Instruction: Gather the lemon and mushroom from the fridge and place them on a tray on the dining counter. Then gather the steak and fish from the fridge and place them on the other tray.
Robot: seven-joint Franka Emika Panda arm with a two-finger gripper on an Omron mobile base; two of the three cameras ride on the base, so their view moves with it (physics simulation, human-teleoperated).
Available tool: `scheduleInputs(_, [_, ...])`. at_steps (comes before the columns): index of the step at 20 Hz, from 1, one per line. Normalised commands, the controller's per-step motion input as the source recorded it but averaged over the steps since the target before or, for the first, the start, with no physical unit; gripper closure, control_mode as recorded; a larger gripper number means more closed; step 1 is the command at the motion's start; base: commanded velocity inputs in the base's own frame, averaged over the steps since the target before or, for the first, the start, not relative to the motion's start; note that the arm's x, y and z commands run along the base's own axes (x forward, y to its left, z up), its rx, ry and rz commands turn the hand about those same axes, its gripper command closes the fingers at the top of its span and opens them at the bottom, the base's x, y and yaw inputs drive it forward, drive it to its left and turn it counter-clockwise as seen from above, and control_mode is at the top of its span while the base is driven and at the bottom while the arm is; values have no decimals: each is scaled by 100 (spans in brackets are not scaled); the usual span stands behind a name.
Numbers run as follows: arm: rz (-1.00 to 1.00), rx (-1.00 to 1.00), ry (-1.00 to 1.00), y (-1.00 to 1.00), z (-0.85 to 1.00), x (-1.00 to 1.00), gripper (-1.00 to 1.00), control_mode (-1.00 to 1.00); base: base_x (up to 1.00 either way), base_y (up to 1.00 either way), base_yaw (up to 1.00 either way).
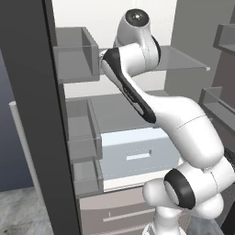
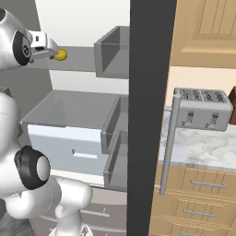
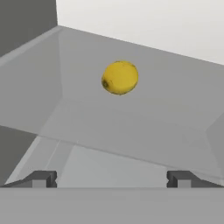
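Note:
The fridge [image 1: 75, 59] stands open, and my arm reaches in over its upper glass shelf [image 3: 144, 113]. The lemon [image 3: 120, 77], a small yellow fruit, rests on that shelf toward the back. It lies straight ahead of my gripper [image 3: 112, 179], a short way beyond the fingertips [image 3: 43, 178] and untouched. The jaws are open wide with nothing between them. From the right base view the gripper [image 2: 51, 50] points at the lemon [image 2: 60, 55] just in front of it. The mushroom, steak, fish, both trays and the dining counter are out of view.
Door bins [image 1: 85, 137] line the open left door, and a pale drawer [image 1: 137, 153] sits below the shelves. Right of the dark door edge [image 2: 152, 115] and its bar handle [image 2: 168, 143], a toaster [image 2: 203, 108] stands on a marble counter [image 2: 198, 150].

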Motion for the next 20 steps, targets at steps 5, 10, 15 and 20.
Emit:
scheduleInputs(5, [-5, 0, 0, 0, -7, 41, -100, -100, 0, 0, 0])
scheduleInputs(10, [-6, 0, 3, 0, -1, 47, -100, -100, 0, 0, 0])
scheduleInputs(15, [-5, 0, 5, 1, 0, 46, -100, -100, 0, 0, 0])
scheduleInputs(20, [-3, 0, 3, 14, -2, 37, -100, -100, 0, 0, 0])
